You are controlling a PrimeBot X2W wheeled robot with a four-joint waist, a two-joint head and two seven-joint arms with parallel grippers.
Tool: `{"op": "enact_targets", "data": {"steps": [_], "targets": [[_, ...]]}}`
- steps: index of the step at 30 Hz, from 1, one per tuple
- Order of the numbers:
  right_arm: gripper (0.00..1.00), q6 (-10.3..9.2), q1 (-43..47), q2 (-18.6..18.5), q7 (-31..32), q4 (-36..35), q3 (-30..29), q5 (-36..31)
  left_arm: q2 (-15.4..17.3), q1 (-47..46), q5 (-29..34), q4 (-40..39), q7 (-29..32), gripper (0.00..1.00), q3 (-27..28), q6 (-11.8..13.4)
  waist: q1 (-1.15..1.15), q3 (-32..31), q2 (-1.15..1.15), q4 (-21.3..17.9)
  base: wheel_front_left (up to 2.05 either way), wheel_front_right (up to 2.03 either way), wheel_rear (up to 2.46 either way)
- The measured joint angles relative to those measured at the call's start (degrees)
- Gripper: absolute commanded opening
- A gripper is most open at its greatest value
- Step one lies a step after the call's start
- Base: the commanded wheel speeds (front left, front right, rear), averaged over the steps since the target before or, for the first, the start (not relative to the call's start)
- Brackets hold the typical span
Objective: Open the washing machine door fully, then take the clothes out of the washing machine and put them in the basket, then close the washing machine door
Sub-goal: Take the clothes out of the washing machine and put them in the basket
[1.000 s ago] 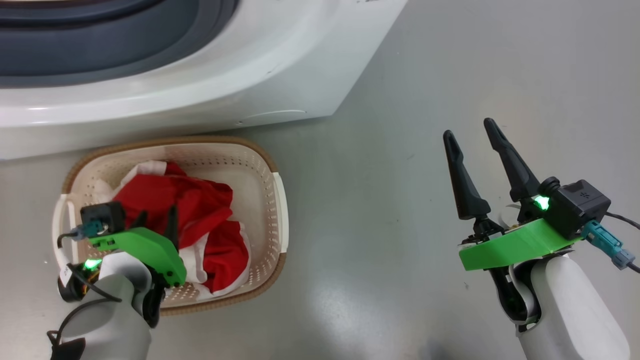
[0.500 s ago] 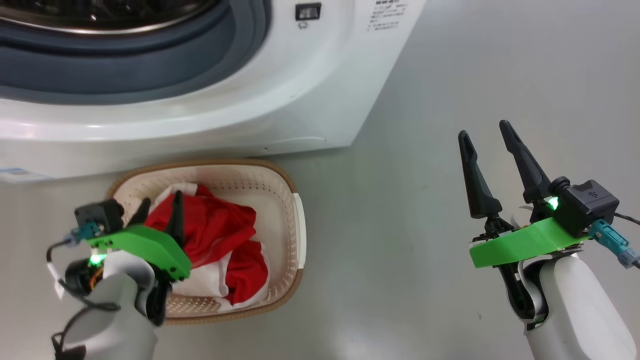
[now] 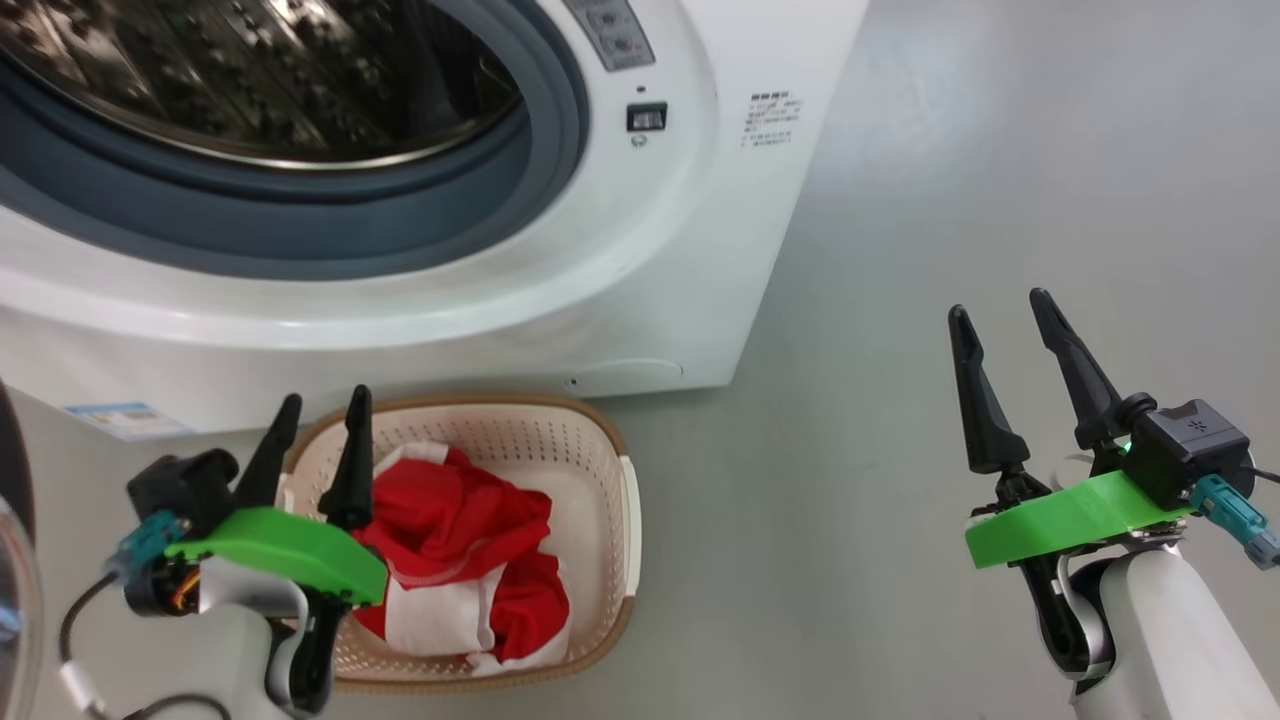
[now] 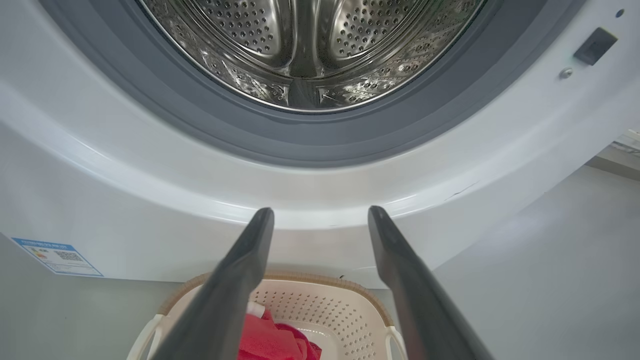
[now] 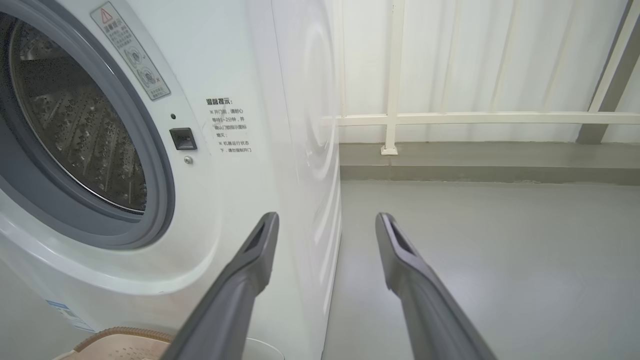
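Head view: washer [image 3: 640,260] is standing w/ its mouth open, drum [image 3: 250,80] showing steel. Basket [image 3: 592,470] is sitting on the floor [image 3: 850,500] just in front of it, red clothes [image 3: 450,530] lying inside. Left claw [image 3: 324,398] is hovering over the basket's left rim, fingers spread wide, gripping nothing. Right claw [image 3: 1000,305] is hanging well off to the right over the floor, likewise wide & empty. Door [image 3: 12,470] is peeking in at the far left edge, i.e. left of the left claw, well apart from the right one.

Left wrist view: fingers are pointing at the washer's front below the drum; no fabric is showing in the part of the drum seen.

Right wrist view: fingers are pointing past the washer's right corner.

Unloading is looking done, so closing is prob. next; the left arm is sitting nearer the door & would be reaching leftward for it.
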Motion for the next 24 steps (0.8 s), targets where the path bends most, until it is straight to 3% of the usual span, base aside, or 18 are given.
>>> {"op": "enact_targets", "data": {"steps": [15,24], "targets": [[1.0,0.0,5.16,0.05,0.0,-2.12,-2.34,-2.02,-1.43,15.47,8.88,-23.91,-0.01,1.0,8.49,0.58,0.0,-9.12,0.0,0.66,0.0,0.0,0.0],[1.0,0.0,10.05,0.16,0.0,-4.0,-3.59,-2.05,-2.22,22.72,11.81,-30.2,0.0,1.0,9.92,0.59,0.0,-13.58,0.0,0.39,0.0,0.0,0.0]]}}
